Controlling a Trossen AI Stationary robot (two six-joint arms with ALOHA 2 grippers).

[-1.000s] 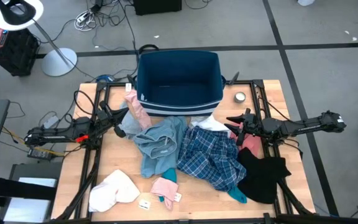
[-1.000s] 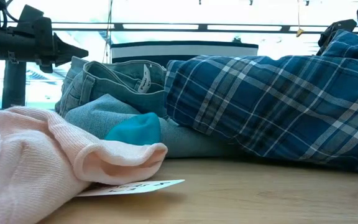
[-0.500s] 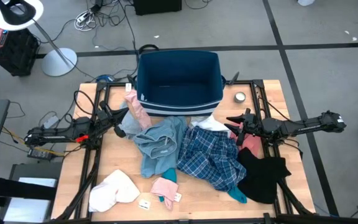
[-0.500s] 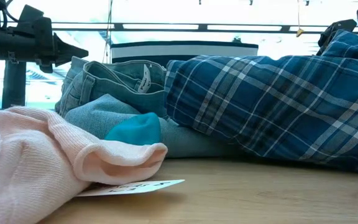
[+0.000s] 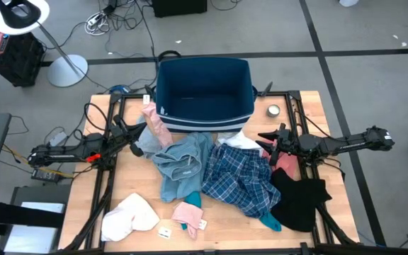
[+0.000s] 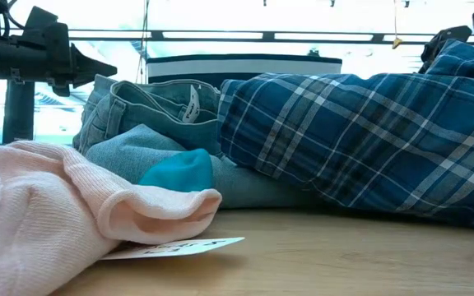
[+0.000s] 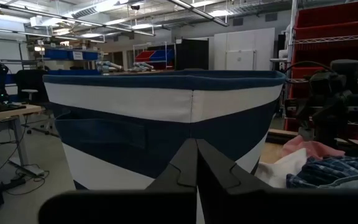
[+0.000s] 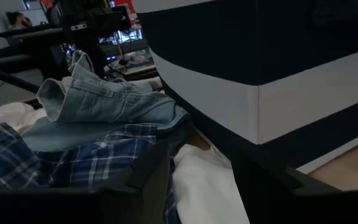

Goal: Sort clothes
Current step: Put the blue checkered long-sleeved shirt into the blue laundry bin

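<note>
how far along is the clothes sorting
Nothing looks done: the bin is empty. Neither the left gripper nor the right gripper holds anything. Left to do: the plaid shirt, jeans, black garment, white garment and the others lie on the table.

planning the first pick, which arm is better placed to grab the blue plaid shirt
Right, probably. The right gripper sits at the blue plaid shirt's edge, while the left gripper is beyond the light blue-grey garment, farther off.
</note>
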